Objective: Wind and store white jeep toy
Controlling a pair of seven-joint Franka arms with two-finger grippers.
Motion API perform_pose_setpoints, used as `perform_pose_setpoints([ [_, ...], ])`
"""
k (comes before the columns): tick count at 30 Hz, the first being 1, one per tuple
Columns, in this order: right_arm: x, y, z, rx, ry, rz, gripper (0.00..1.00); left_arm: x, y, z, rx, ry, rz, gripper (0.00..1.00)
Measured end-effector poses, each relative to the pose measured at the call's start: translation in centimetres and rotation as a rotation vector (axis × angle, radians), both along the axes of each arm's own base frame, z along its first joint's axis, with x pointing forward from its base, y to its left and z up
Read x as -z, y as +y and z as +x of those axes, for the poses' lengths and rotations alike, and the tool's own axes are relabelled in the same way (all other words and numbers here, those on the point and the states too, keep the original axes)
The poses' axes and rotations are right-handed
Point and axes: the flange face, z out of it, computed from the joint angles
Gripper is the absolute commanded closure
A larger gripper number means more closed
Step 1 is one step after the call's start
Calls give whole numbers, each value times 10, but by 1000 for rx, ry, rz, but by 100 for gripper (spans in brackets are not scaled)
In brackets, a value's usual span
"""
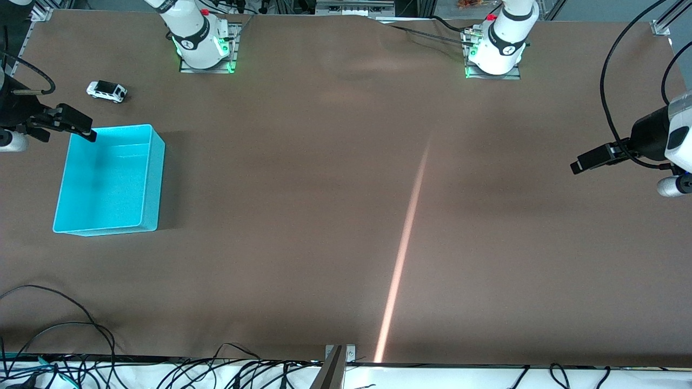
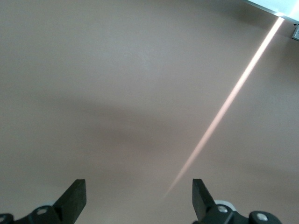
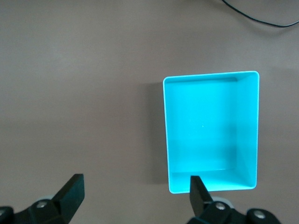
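No legible text, number or brand is found on any surface. A small dark round emblem is seen on the white housing of each arm near its base, but nothing in it can be made out. No label is seen on the white jeep toy (image 1: 107, 91) or on the cyan bin (image 1: 152, 178).
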Motion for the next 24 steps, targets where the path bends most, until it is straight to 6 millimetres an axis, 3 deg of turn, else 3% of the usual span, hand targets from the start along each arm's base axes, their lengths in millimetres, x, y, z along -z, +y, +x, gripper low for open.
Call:
perform_pose_setpoints([
  [24,0,0,0,0,0,0,0,-25,2,-10,-8,-41,11,0],
])
